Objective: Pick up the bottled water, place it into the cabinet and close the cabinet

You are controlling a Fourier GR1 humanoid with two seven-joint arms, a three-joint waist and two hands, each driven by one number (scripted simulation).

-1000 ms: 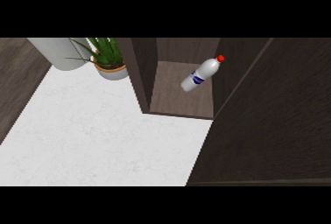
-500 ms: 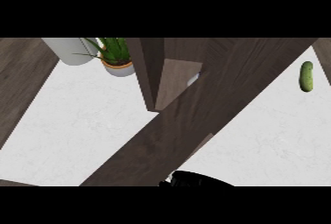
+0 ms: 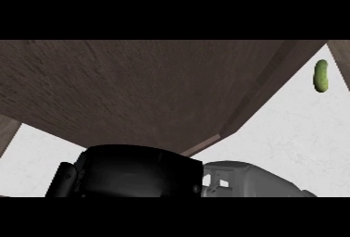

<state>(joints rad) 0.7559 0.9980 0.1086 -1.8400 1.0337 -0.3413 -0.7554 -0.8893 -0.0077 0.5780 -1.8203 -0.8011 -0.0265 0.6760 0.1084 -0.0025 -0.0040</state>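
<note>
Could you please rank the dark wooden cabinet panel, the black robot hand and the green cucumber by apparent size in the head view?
1. Dark brown wooden cabinet panel, filling most of the view.
2. Black robot hand; it sits close to the camera, which inflates it.
3. Small green cucumber on the white counter.
</note>
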